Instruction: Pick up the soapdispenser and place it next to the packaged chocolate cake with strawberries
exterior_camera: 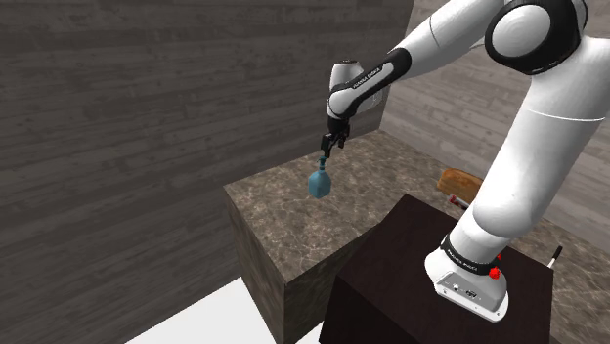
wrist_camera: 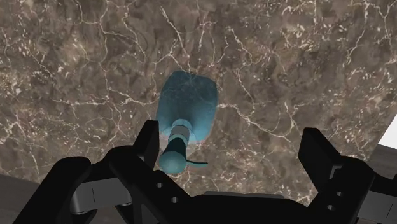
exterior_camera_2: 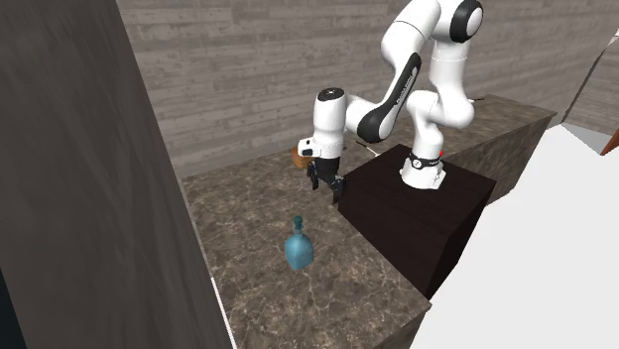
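Worktop [exterior_camera: 283, 230]: a dark marbled block, set against a grey plank wall on the shoulder view's left.
Soap dispenser [exterior_camera: 320, 182]: a teal bottle with a round belly, narrow neck and pump head. It stood upright on the worktop, and in the second exterior view [exterior_camera_2: 298, 248] it stood alone on bare marble.
Gripper [exterior_camera: 327, 150]: it hung above the dispenser, pointing down, with its fingers spread wide and nothing between them.
Dispenser against gripper: in the wrist view the bottle [wrist_camera: 186, 108] sat off centre under the gripper [wrist_camera: 232, 133]. Its pump head was just beside one finger [wrist_camera: 147, 143] and well apart from the other [wrist_camera: 318, 153]. No contact showed.
Brown package [exterior_camera: 457, 181]: a flat brownish thing farther to the shoulder view's right, probably the cake. It lay well apart from the dispenser, past the stand.
Stand [exterior_camera: 420, 264]: a dark box at the shoulder view's lower right, carrying the arm.
Step in hand: judged to be the approach before the grasp, with the dispenser not yet lifted.
Doing it well: the gripper would first need to slide sideways until the neck sat midway between the fingers. It could then descend straight, so that the near finger did not knock the pump head and tip the bottle. A close just under the pump head, or across the upper belly, looked safest, since the rounded belly could slip out of a low pinch.
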Controlling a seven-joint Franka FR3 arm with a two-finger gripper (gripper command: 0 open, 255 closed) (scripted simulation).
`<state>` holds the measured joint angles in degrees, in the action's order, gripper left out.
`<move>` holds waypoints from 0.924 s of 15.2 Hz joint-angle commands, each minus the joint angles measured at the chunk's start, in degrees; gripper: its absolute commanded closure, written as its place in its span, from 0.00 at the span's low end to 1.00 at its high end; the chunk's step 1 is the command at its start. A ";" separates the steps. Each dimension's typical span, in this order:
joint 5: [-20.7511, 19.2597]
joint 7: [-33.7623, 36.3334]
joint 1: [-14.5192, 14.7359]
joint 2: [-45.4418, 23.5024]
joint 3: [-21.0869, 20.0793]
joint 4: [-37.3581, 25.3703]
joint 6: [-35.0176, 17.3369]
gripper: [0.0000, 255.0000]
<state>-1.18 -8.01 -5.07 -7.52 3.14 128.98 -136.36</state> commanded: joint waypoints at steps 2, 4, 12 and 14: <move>-0.04 -0.91 -0.52 -7.19 0.31 -5.20 -2.43 0.00; -0.04 -1.41 -0.85 -11.61 0.43 -8.63 -3.67 0.00; 0.08 -2.25 -1.61 -21.49 0.50 -15.28 -7.32 0.00; 0.13 -2.29 -1.68 -22.73 0.46 -15.43 -8.41 0.00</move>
<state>-1.08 -10.25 -6.69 -29.66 3.61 113.61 -144.21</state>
